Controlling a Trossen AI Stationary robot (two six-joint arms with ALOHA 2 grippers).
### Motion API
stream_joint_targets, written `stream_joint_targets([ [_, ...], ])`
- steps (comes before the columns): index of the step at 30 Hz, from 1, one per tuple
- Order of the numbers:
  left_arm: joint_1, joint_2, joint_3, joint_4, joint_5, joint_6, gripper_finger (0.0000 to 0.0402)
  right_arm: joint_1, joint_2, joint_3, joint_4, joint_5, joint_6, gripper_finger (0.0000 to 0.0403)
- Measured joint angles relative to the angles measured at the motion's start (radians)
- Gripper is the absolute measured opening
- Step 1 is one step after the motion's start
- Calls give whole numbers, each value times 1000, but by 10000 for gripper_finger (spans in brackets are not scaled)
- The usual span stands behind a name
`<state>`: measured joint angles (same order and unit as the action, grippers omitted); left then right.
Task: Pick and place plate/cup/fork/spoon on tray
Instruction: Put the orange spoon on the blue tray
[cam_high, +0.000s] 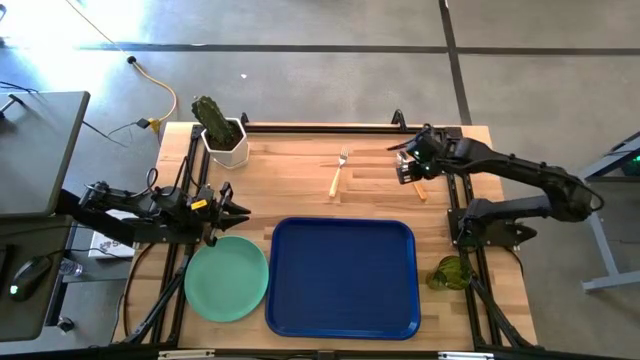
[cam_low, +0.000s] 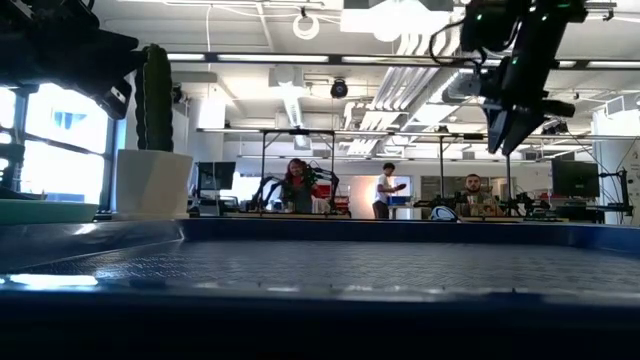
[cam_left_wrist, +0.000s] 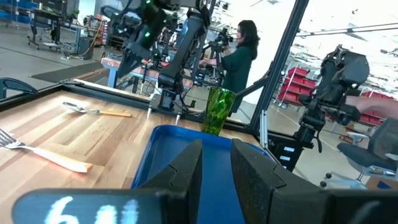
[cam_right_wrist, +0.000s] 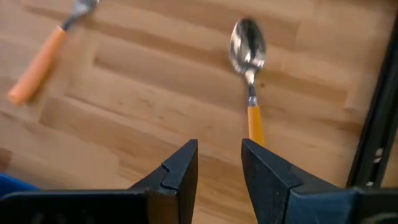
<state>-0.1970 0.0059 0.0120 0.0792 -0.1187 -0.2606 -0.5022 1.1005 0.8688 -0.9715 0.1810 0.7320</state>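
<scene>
While poised over the spoon (cam_right_wrist: 248, 56) on bare wood beyond the empty tray (cam_high: 343, 277): right gripper (cam_right_wrist: 219, 163) parted, holding nothing.
Looks light, stiff, slick at the metal bowl; best pinched across the orange handle, lying flat, well clear of the fork (cam_high: 339, 173). Left gripper (cam_left_wrist: 216, 163) parted, empty, above the plate (cam_high: 227, 278).

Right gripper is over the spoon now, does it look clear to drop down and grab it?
Probably yes: the right gripper hangs open just above the spoon, which lies alone on bare wood, the fork well aside.
</scene>
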Motion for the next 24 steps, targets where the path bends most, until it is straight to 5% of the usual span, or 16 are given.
stream_joint_targets([
  [8, 0, 0, 0, 0, 0, 1, 74, -69, 84, 0, -1, -105, -71, 115],
  [24, 0, 0, 0, 0, 0, 1, 74, -160, 198, 0, 4, -111, -156, 177],
])
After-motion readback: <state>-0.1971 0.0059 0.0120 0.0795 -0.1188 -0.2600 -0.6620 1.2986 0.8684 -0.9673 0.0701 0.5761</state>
